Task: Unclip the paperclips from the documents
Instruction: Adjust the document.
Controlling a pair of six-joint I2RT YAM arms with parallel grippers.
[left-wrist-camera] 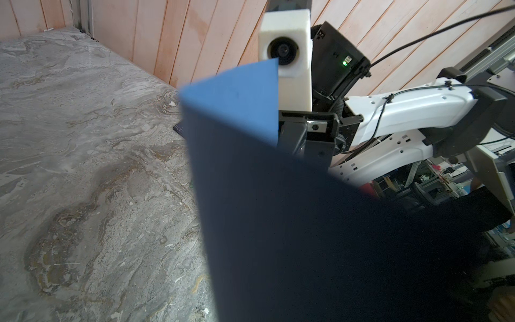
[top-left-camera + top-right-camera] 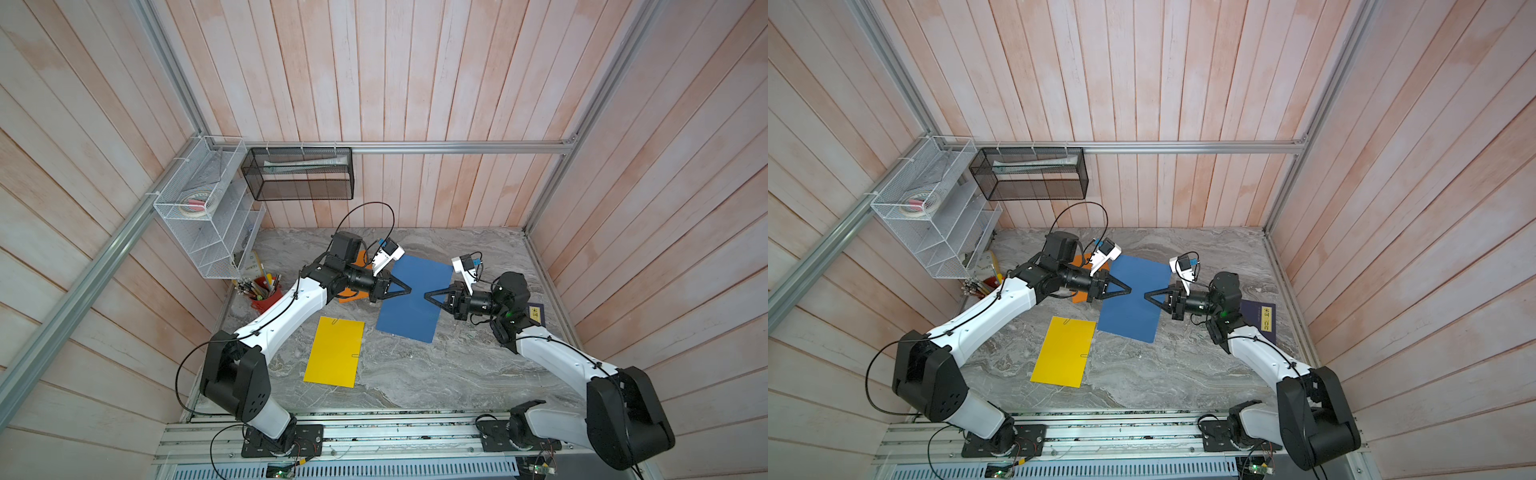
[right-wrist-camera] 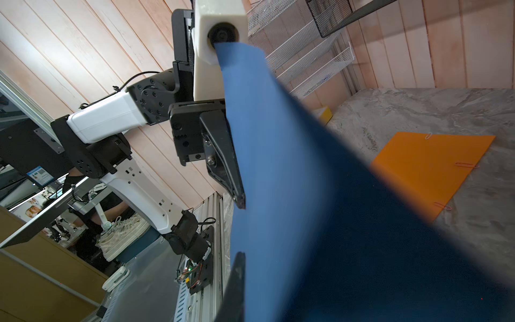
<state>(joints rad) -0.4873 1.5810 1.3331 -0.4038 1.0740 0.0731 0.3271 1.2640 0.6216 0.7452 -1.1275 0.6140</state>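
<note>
Marble table (image 2: 457,374), seen from above and read as a clock face; two robot arms reach in from 6 o'clock. Blue sheet (image 2: 415,320) sits just on the 12 side of centre and appears lifted off the surface, since both wrist views show it standing close before the lens; its long axis runs almost 12 to 6, leaning toward 1 and 7. Yellow sheet (image 2: 332,353) lies flat at 8 o'clock on a similar line; orange sheet (image 3: 426,170) lies flat at 10 o'clock, partly under the left arm. Left gripper (image 2: 408,289) enters from 9 o'clock, jaws pinched on the blue sheet's long edge; right gripper (image 2: 427,296) enters from 3 o'clock, jaws likewise closed on the opposite edge; the tips face each other, near but apart. Paperclips (image 2: 334,321): two on the yellow sheet's edges, three on the orange; none can be made out on the blue, possibly hidden under the jaws. Judged step: holding the blue sheet with both grippers; the next move likely calls for one gripper to hold firm while the other lets go.
</note>
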